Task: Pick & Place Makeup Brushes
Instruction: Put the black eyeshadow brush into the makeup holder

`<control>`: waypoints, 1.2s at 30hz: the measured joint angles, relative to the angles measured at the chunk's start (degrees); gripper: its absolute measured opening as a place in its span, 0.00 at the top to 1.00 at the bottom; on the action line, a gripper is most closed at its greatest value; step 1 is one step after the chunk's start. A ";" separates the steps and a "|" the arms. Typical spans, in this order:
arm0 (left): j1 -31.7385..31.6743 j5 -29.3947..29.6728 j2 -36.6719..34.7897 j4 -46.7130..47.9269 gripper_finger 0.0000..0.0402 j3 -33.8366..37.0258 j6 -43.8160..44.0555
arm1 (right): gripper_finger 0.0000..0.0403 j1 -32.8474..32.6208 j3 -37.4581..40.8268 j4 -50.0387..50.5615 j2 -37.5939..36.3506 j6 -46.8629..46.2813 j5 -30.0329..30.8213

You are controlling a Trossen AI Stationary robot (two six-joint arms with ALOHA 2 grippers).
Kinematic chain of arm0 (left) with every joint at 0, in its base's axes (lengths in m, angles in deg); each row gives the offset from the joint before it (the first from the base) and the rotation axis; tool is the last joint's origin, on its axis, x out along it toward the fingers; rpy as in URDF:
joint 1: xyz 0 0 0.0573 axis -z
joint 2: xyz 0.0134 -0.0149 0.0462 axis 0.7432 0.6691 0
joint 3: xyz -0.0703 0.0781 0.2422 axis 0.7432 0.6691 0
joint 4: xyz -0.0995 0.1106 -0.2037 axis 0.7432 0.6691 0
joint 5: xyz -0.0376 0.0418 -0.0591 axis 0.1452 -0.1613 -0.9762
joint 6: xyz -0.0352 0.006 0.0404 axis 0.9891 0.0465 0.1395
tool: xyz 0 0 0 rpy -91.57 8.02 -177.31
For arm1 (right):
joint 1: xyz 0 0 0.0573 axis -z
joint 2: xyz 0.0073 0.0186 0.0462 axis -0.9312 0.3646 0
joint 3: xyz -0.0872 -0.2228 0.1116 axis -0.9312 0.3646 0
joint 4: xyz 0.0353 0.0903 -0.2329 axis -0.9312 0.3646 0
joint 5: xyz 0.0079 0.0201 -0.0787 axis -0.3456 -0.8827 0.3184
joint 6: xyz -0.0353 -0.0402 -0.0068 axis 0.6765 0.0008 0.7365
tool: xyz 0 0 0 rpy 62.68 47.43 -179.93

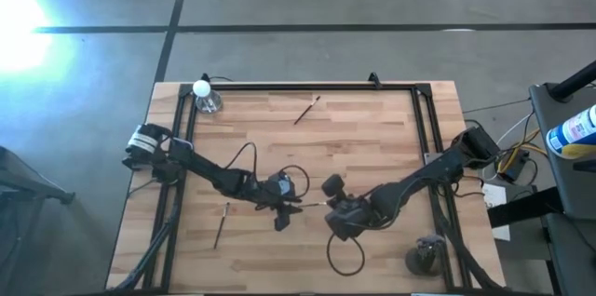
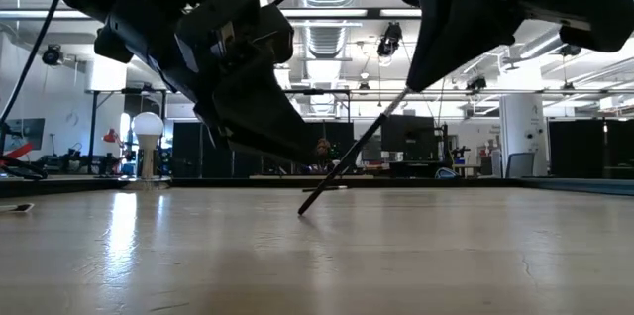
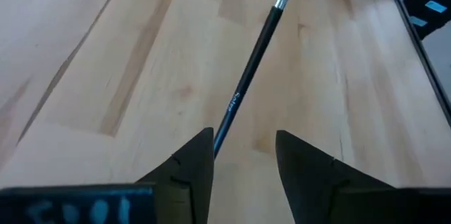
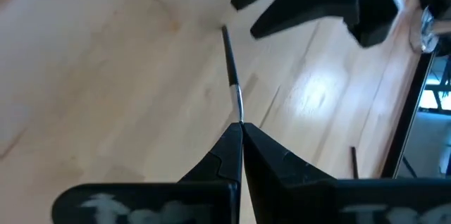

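Note:
One makeup brush (image 2: 352,152) with a dark handle and silver ferrule slants up over the table's middle. My right gripper (image 4: 240,127) is shut on its upper end. My left gripper (image 3: 243,157) stands open around the brush's lower handle, which runs close to one finger (image 3: 201,157). Two more makeup brushes lie flat on the wood, one near the far edge (image 1: 307,108) and one toward the near left (image 1: 222,224). My right gripper pinches the brush at its ferrule end (image 4: 238,108) between the two fingertips, coming from above at a slant, roughly in line with the brush. The brush tilts down away from the fingers, and the handle's free end (image 2: 301,212) rests on the table. My left gripper stands open beside the handle (image 3: 224,122); whether a finger touches it, I cannot tell.
A small clear bottle with a round white cap (image 1: 205,94) stands at the far left corner. A dark round holder (image 1: 426,257) sits near the right front corner. A black frame (image 1: 307,85) runs round the wooden table top.

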 joint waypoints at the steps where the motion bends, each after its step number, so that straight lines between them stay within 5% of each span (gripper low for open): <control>1: 0.02 0.00 0.00 -0.14 0.64 0.00 -0.31 | 0.98 0.04 -0.05 -0.68 0.00 0.23 -0.02; 18: 0.09 3.43 0.02 -8.16 0.64 0.13 -16.87 | 0.98 0.96 -0.44 -6.93 -0.02 4.29 -0.01; 36: 0.02 2.41 5.35 -8.19 0.70 0.57 -19.93 | 0.98 1.53 -0.44 -10.08 -0.04 6.75 -0.07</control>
